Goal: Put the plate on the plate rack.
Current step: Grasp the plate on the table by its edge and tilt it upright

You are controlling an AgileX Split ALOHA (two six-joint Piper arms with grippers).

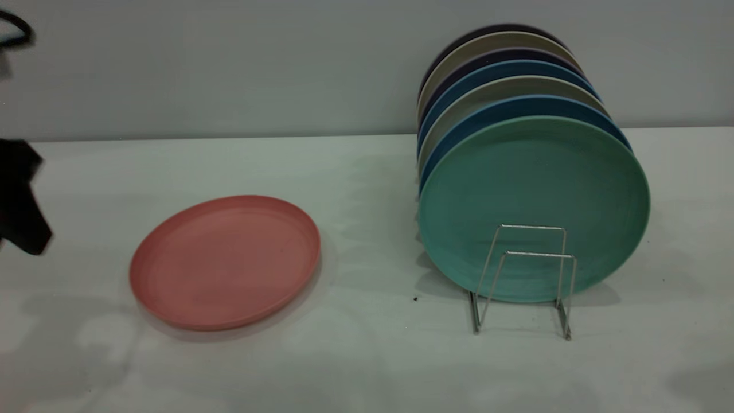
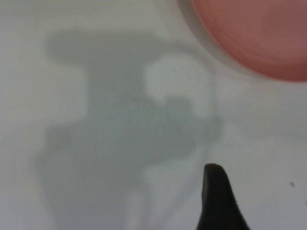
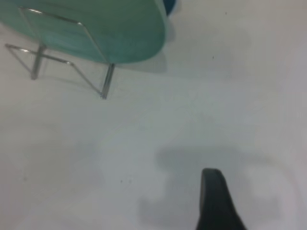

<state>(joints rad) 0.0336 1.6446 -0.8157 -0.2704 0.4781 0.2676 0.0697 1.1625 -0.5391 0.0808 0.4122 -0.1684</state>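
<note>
One pink plate point(image 1: 225, 262) lies flat; seven plates point(image 1: 533, 206) fill the plate rack point(image 1: 524, 281). Left gripper point(image 1: 20, 198) hovers beside it; jaw opening indeterminate.

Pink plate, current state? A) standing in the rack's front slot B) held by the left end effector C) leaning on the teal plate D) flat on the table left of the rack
D: the pink plate lies flat on the table, apart from the rack and the teal plate, with nothing gripping it.
</note>
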